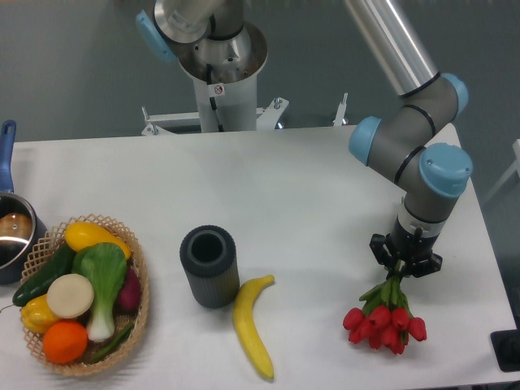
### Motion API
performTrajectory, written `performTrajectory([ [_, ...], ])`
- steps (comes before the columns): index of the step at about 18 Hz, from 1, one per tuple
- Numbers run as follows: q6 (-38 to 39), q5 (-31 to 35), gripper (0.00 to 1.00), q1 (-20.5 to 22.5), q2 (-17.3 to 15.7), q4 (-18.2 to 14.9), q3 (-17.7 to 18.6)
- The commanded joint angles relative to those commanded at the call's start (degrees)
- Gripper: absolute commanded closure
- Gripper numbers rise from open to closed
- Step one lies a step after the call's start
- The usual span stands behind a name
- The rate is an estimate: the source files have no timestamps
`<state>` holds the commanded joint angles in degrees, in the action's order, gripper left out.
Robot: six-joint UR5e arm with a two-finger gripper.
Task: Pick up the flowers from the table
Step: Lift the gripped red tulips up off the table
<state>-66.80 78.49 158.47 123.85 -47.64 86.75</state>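
Note:
The flowers, a bunch of red tulips on green stems, lie at the right front of the white table, heads toward the front edge. My gripper points straight down over the upper ends of the stems, and its black fingers are closed around them. The stem ends are hidden inside the fingers. The red heads still look low, at or just above the tabletop; I cannot tell if they touch it.
A yellow banana lies left of the flowers, beside a dark ribbed cylinder cup. A wicker basket of vegetables sits at the front left, with a blue-handled pot behind it. A black object is off the table's right corner.

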Motion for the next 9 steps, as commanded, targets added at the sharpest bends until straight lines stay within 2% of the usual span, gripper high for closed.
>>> performTrajectory([
  [5, 1.14, -0.96, 0.75, -0.26, -3.87, 0.0, -0.44],
  [9, 4.74, -6.75, 0.75, -0.88, -7.03, 0.0, -0.35],
])
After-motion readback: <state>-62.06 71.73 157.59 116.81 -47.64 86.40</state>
